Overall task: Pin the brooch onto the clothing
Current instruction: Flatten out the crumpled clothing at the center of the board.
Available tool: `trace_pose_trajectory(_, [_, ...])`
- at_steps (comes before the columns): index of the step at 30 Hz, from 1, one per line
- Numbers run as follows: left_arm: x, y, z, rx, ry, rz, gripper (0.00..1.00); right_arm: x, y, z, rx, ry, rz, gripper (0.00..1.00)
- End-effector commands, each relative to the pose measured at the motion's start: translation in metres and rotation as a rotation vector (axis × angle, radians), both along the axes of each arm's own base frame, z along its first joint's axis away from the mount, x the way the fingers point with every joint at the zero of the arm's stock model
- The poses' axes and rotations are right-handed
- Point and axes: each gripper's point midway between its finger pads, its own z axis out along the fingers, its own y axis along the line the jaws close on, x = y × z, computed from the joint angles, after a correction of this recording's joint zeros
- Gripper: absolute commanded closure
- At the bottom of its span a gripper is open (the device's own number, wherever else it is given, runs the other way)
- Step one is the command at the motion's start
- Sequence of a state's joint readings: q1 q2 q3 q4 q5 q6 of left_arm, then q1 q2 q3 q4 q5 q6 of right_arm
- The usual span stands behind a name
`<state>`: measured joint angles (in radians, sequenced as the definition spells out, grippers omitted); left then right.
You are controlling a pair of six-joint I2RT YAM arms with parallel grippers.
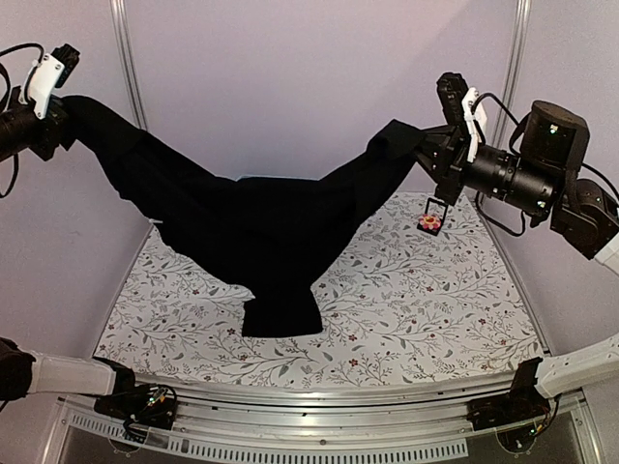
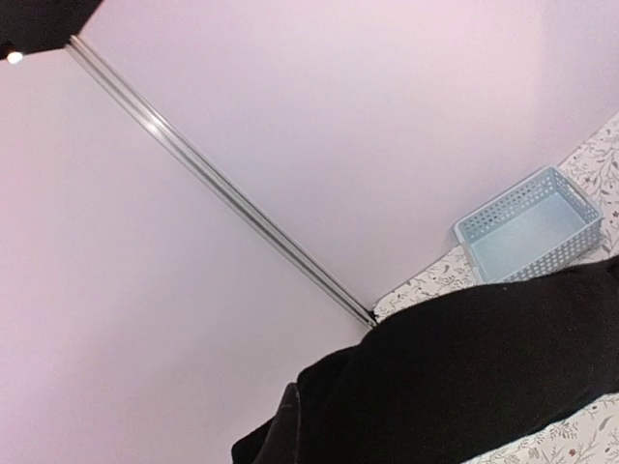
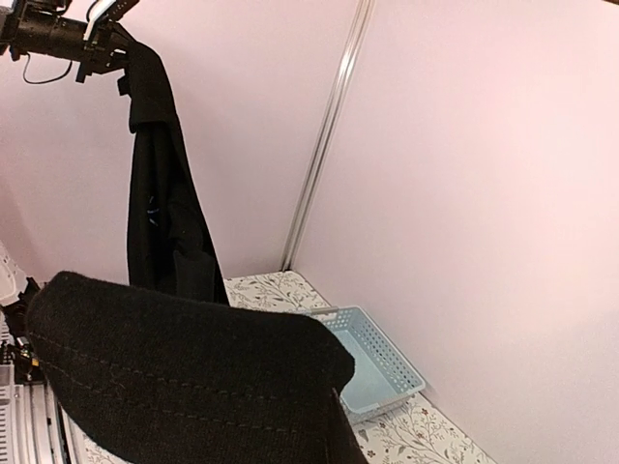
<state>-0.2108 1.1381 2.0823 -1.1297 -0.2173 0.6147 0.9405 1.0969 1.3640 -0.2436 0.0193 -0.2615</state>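
Both arms are raised and spread wide, with the black shirt slung between them like a hammock. The left gripper is clamped on one bunched end of the fabric at upper left. The right gripper is pinched closed on the other end at upper right. Fabric covers the fingers in both wrist views, but the cloth hangs from both points under its own weight, so both grips read as firm. The middle of the black shirt sags lowest, and its bottom fold appears to touch the floral table cover near centre; the rest hangs free. Judgement: this is a lift-and-spread to open the garment out so it can be laid flat with a smooth panel up, since pinning wants cloth that is not bunched. The brooch, pink-petalled, sits at its small black stand on the table cover, just below the right gripper and apart from the fabric. It is untouched and nothing is pinned yet. The stand presumably presents it for an easy pick. A pale blue basket stands by the wall at the table's edge, away from the work. The task is early: garment preparation only. The next move needs a lowering that does not drag cloth over the stand, because the fabric by the right gripper hangs near the brooch and could knock it. Both grippers are occupied, so one must let go before any pick.
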Motion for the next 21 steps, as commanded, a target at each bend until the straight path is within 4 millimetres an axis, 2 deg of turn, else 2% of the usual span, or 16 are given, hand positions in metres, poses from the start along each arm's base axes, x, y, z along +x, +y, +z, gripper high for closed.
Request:
trace_pose_trajectory(1, [-0.016, 0.031, 0.026, -0.020, -0.089, 0.161, 1.00, -0.029, -0.008, 0.027, 0.106, 0.002, 0.114, 1.00])
trace_pose_trajectory(2, [-0.014, 0.033, 0.026, -0.013, -0.088, 0.174, 1.00, -0.032, -0.011, 0.032, 0.126, 0.002, 0.118, 1.00])
trace_pose_trajectory(4, [-0.002, 0.031, 0.011, 0.007, -0.047, 0.180, 1.00, -0.028, -0.015, 0.026, 0.131, 0.007, 0.085, 1.00])
trace_pose_trajectory(8, [0.050, 0.032, -0.054, 0.100, 0.100, 0.236, 1.00, 0.006, -0.017, -0.016, 0.056, 0.054, -0.082, 1.00])
trace_pose_trajectory(12, [0.098, 0.027, -0.111, 0.154, 0.189, 0.242, 1.00, 0.036, -0.011, -0.061, -0.015, 0.132, -0.163, 1.00])
trace_pose_trajectory(17, [0.166, 0.013, -0.183, 0.201, 0.284, 0.227, 1.00, 0.086, -0.022, -0.095, 0.041, 0.242, -0.240, 1.00])
trace_pose_trajectory(20, [0.207, 0.009, -0.233, 0.246, 0.364, 0.240, 1.00, 0.119, -0.022, -0.123, 0.039, 0.295, -0.312, 1.00])
trace_pose_trajectory(21, [0.218, 0.008, -0.250, 0.261, 0.397, 0.239, 0.92, 0.127, -0.017, -0.135, 0.029, 0.311, -0.315, 1.00])
